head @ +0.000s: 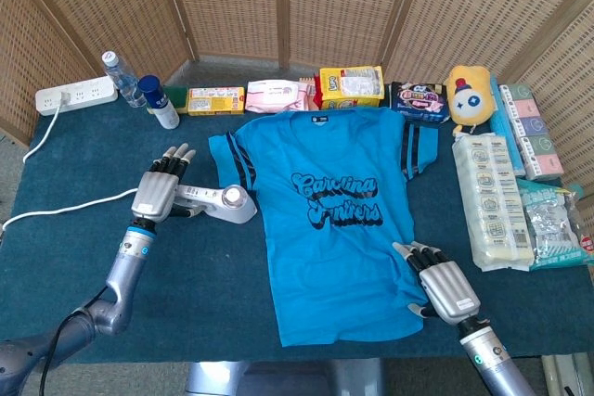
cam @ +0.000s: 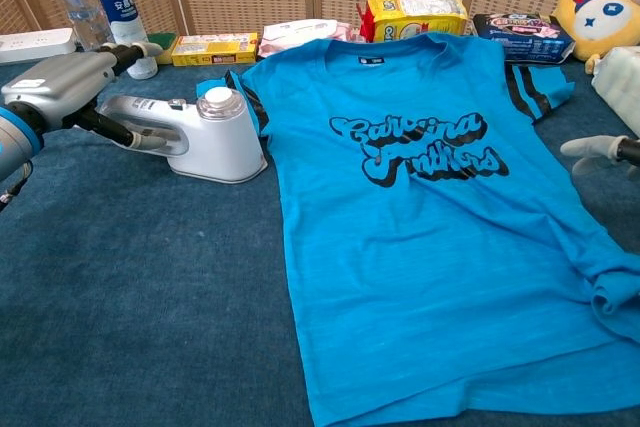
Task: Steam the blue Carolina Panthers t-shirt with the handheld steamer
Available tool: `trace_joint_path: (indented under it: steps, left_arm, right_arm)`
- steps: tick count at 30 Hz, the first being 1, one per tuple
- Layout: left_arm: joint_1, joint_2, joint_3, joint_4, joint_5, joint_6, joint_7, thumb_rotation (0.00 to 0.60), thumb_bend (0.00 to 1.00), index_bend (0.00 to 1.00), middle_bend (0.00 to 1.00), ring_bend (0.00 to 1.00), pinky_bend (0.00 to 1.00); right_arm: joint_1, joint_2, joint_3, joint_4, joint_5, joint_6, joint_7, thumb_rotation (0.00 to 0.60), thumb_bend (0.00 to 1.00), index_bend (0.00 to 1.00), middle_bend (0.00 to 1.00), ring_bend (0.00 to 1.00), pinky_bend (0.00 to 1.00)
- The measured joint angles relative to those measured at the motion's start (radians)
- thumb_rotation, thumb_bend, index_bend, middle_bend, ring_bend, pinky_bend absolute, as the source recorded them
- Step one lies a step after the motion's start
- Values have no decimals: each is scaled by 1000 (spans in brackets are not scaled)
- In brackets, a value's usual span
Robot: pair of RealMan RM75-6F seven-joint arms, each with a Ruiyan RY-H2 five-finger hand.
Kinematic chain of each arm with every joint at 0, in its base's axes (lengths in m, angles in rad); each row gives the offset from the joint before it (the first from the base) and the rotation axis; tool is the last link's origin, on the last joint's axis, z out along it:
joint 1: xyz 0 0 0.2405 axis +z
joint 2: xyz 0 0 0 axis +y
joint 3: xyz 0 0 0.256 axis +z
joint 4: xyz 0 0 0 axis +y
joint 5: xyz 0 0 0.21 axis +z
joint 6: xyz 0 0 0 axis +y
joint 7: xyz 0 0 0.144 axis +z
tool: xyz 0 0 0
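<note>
The blue Carolina Panthers t-shirt [head: 339,220] lies flat, print up, in the middle of the bench [head: 204,294], collar toward the far row of packets and hem toward the robot. Its long axis runs from far to near.

The handheld steamer [cam: 195,132] sits on the bench just beside the shirt's sleeve on the robot's left, its round-capped head touching or just overlapping the sleeve edge; its handle points away from the shirt toward the left hand [head: 153,194]. So the steamer's long axis lies crosswise to the shirt's. The left hand is at the outer end of that handle, fingers reaching along and over it. From the chest view the fingers seem to be on the handle, but I cannot tell whether they are wrapped round it in a firm hold.

The right hand [head: 447,289] hovers palm down with its fingers apart over the shirt's side on the robot's right, holding nothing.

The left hand is plainly the nearer one to the steamer. The shirt lies directly beyond the steamer's head, but the coming move looks like the left hand drawing away to the left, leaving the steamer standing.
</note>
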State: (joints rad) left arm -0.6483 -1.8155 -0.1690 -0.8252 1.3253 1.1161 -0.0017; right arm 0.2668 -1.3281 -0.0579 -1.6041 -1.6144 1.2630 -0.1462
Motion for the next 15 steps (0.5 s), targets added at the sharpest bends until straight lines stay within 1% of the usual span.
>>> trace_joint_path:
  steps: [2, 8, 13, 15]
  left_arm:
    - [10, 16, 2, -25, 4, 13, -7, 293, 87, 0, 0, 0, 186]
    - [49, 94, 8, -145, 12, 48, -11, 294, 88, 0, 0, 0, 186]
    - [85, 177, 16, -270, 9, 67, 7, 298, 90, 0, 0, 0, 186]
    - [101, 217, 21, -330, 2, 68, 21, 316, 94, 0, 0, 0, 186]
  right_arm:
    - [-1, 5, 0, -7, 1, 0, -7, 600, 175, 46, 184, 153, 193]
    - [-3, 18, 1, -22, 4, 2, -18, 600, 175, 46, 189, 162, 193]
    - [-8, 34, 3, -34, 8, 10, -19, 600, 175, 63, 192, 170, 198]
    - [-11, 42, 5, -39, 10, 16, -17, 600, 175, 71, 195, 175, 204]
